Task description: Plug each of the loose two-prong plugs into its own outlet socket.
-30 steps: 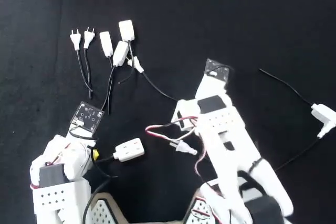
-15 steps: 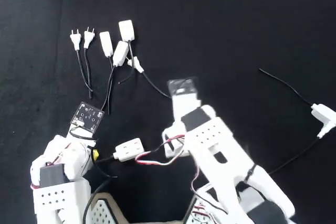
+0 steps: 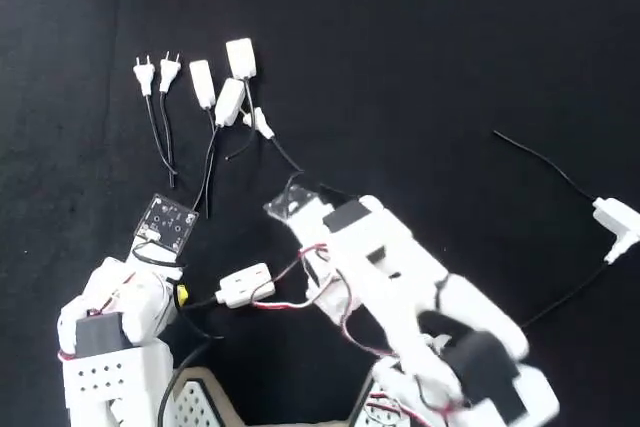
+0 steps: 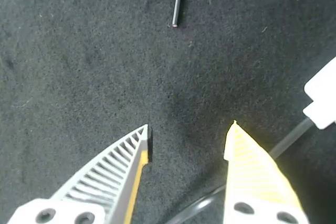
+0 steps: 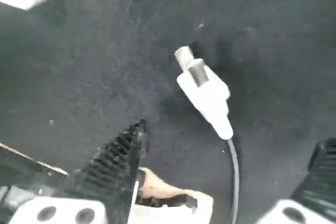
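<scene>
**While our left gripper hovers by a socket, our right one straddles a loose plug**

Since each plug must meet its own socket, we read the layout as a pick-up on one side and a support on the other. Our right gripper [image 5: 229,139] hangs over a white two-prong plug [image 5: 206,94] lying flat on the black cloth [image 3: 450,67]. Its fingers [image 5: 115,166] are spread wide to either side and hold nothing. The plug is apart from both, and its cord [image 5: 233,177] trails back between them. We judge the wide stance leaves room for a clean pinch on the plug's body rather than on its prongs.

In the high view the right arm [image 3: 400,277] leans across the lower centre of the frame, just right of a white outlet socket [image 3: 246,285]. Our left gripper [image 4: 190,126] is likewise parted and empty, low over bare cloth, with that socket at the right edge of its view. We think it is placed there to steady the socket during insertion.

At the upper left of the high view, a second plug [image 3: 145,74] and a third plug [image 3: 170,69] lie unplugged beside a cluster of white sockets [image 3: 230,99].
</scene>
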Robot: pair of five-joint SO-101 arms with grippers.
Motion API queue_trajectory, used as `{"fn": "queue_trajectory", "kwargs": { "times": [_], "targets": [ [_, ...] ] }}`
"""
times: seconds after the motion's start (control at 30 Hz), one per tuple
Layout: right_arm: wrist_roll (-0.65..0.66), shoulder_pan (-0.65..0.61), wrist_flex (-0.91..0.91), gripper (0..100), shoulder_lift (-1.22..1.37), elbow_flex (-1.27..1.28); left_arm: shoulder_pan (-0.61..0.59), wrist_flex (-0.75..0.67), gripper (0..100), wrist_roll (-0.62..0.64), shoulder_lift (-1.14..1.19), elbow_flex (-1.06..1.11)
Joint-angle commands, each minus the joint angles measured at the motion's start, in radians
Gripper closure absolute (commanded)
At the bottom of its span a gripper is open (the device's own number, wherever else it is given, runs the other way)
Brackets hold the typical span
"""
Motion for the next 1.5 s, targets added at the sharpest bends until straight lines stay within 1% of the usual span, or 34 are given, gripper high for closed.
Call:
{"fn": "queue_trajectory", "kwargs": {
  "times": [0.0,0.1,0.17,0.23,0.47,0.53,0.67,0.8,0.97,1.03,1.1,1.2,1.27,1.47],
  "targets": [
    [0.032,-0.011,-0.066,63.2,0.093,-0.061,0.012,0.011,76,-0.011,-0.002,-0.004],
    [0.043,-0.012,-0.097,82.0,0.134,-0.102,0.012,0.011,76,-0.011,-0.002,-0.004],
    [0.074,-0.012,-0.094,93.2,0.142,-0.127,0.012,0.011,76,-0.012,-0.002,-0.004],
    [0.091,-0.009,-0.092,98.2,0.142,-0.131,0.012,0.014,76,-0.028,-0.002,-0.004],
    [0.094,-0.011,-0.049,98.6,0.140,-0.137,0.012,0.015,76,-0.035,-0.002,-0.004],
    [0.124,-0.011,-0.043,98.6,0.140,-0.137,0.012,0.015,76,-0.037,-0.002,-0.004],
    [0.350,-0.003,-0.040,98.7,0.140,-0.142,0.012,0.015,76,-0.037,-0.002,-0.004],
    [0.568,-0.002,-0.023,98.7,0.140,-0.206,0.012,0.015,76,-0.037,-0.002,-0.004],
    [0.842,0.049,0.066,98.6,0.142,-0.367,0.012,0.015,77,-0.037,-0.002,-0.004],
    [0.956,0.089,0.063,98.6,0.147,-0.453,0.012,0.015,77,-0.037,-0.002,-0.004],
    [1.039,0.126,0.063,98.6,0.150,-0.538,0.012,0.015,77,-0.037,-0.002,-0.004],
    [1.114,0.140,0.071,98.6,0.151,-0.601,0.012,0.015,77,-0.037,-0.002,-0.004],
    [1.148,0.121,0.071,98.6,0.166,-0.601,0.012,0.015,77,-0.037,-0.002,-0.004],
    [1.204,0.109,0.064,98.5,0.367,-0.605,0.012,0.015,77,-0.037,-0.002,-0.004]
  ]
}}
